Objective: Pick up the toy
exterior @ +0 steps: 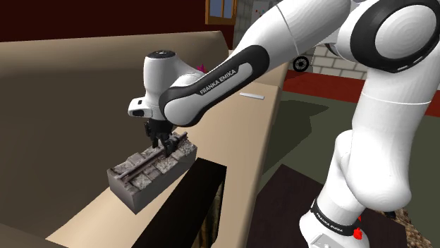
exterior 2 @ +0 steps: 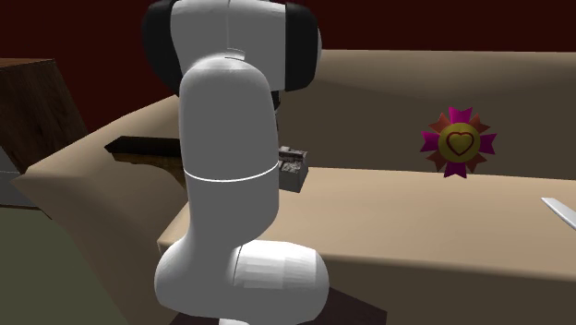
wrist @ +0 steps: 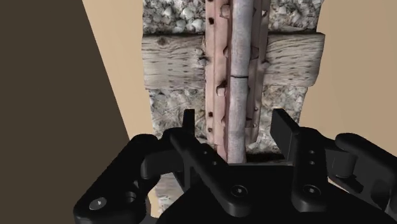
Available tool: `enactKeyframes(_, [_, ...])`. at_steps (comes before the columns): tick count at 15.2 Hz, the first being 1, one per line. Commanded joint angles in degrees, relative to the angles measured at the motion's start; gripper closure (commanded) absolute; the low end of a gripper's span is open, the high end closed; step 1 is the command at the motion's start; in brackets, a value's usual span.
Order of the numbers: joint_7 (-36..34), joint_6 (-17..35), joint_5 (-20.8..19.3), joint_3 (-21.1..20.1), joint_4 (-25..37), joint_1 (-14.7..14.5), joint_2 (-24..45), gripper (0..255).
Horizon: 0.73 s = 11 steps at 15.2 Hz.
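While the gripper (exterior: 161, 138) sits low over the toy (exterior: 151, 169), a rail-track block at the edge of the tan surface (exterior: 70, 127), its fingers (wrist: 285, 127) stand spread astride the rail (wrist: 238, 63), seemingly not touching it. Step in hand: grasp. Next: close squarely, then lift.

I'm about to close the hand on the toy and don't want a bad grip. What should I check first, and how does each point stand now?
1. Hand open: ok, the fingers stand apart.
2. Hand centred on the toy: ok, its raised rail runs between the fingers, one on each side.
3. Fingers low enough beside the rail: cannot tell, their depth is not clear.
4. Toy lying flat on the tan surface: ok.
5. Nothing crowding the grasp: ok, the flower badge stands well away from the toy.
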State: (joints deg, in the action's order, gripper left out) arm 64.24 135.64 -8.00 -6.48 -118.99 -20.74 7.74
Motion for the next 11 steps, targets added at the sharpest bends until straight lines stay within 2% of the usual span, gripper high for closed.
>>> enactKeyframes(1, [0.0, 0.2, 0.0, 0.0, -0.1, 0.0, 0.1, 255])
enactKeyframes(9, [-0.1, 0.1, -0.1, 0.0, -0.1, -0.1, 0.1, 255])
enactKeyframes(11, [0.2, -1.3, 0.2, -0.1, 0.6, 0.0, -0.7, 255])
